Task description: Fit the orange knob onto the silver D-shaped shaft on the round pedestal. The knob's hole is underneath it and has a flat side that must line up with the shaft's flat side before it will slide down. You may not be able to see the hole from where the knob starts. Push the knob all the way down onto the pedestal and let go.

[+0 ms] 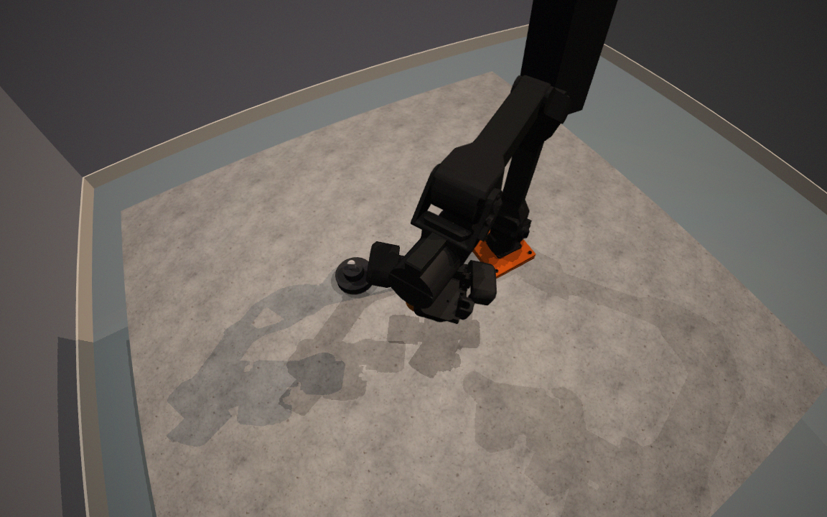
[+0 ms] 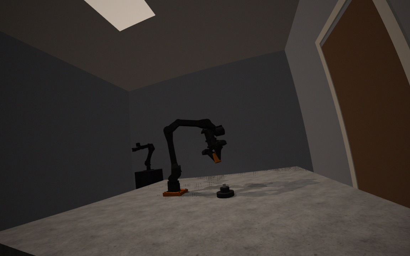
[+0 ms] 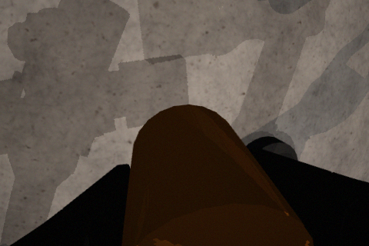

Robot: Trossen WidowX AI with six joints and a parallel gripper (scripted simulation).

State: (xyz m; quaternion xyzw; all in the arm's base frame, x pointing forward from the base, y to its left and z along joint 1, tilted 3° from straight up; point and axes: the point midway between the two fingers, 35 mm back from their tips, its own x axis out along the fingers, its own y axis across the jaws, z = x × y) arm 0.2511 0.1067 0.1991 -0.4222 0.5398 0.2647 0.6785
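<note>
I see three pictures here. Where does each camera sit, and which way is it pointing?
Top: high above the table, looking down at the arm, the gripper and the pedestal.
Exterior: low beside the table, looking across at the whole arm, its orange base plate and the shaft.
Wrist: on the arm's own end, looking down past the orange knob in the dark jaws.
Shared: all three show the knob; top and exterior both show the pedestal.
</note>
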